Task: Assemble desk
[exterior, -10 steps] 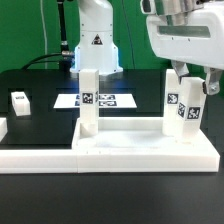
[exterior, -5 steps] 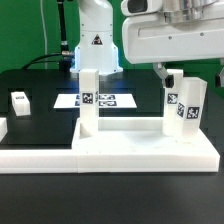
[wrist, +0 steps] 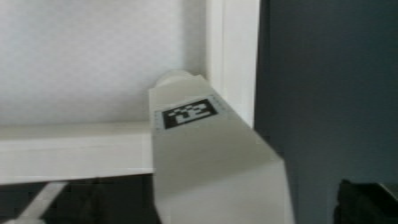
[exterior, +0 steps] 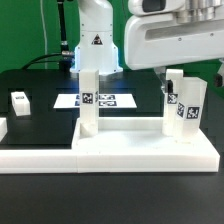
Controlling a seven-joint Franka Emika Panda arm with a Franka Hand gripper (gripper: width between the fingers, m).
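Fingers [exterior: 161,72]: apart, set to either side of the top of the corner leg [exterior: 185,105], clamped on nothing. In the wrist view a dark gap shows between that leg and each of the two fingers in sight.

Corner leg: white, square in section, tagged on two sides and bare on its top end. It stands upright in the tabletop's corner toward the exterior view's right, against the raised rim.

Tabletop [exterior: 150,150]: flat, rims up, lying against the rail [exterior: 35,152] at the front.

Second leg [exterior: 88,100]: upright at the tabletop's corner toward the exterior view's left.

Loose leg [exterior: 20,102]: lying well apart, toward the exterior view's left.

Marker board [exterior: 110,101]: flat behind the tabletop.

Step in hand, as judged: seating the corner leg. Whether it is fully home cannot be told.

Handling note: centre the fingers so both meet opposite flat faces together. Close squarely, keep the leg plumb, and turn or press along its own axis only. A skewed grip would likely tilt it against the rim or drag the tabletop off the rail. If the leg is already home, rise straight up clear of the bare top end before any sideways travel.
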